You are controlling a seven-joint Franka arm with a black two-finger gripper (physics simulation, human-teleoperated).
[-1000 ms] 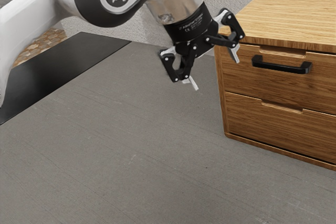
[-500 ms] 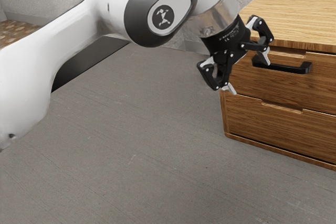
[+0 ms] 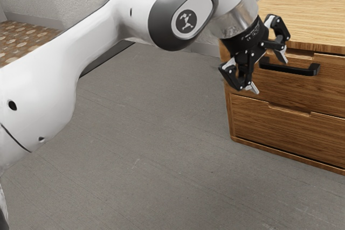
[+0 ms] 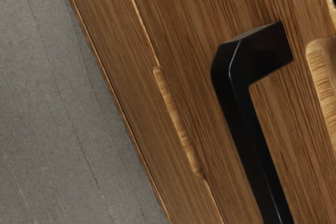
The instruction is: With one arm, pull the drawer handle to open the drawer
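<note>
A wooden cabinet [image 3: 307,9] stands at the exterior view's right with two drawers. The upper drawer [image 3: 329,90] carries a black bar handle [image 3: 299,70], and its front looks flush with the cabinet. My gripper [image 3: 268,72] is open at the handle's left end, close in front of the drawer. One finger is above the bar and the other below and left of it; neither grips it. In the wrist view the handle [image 4: 247,129] runs close under my hand, its bent end against the wood of the drawer front [image 4: 173,35].
The lower drawer [image 3: 291,130] has only a carved wooden grip [image 4: 176,124]. Grey floor [image 3: 161,160] spreads in front of the cabinet. A patterned patch of floor [image 3: 21,39] lies at the far left behind my arm.
My arm has swung toward the exterior view's right, bringing the open gripper from beside the cabinet's corner up to the handle's left end. The drawer has not moved.
</note>
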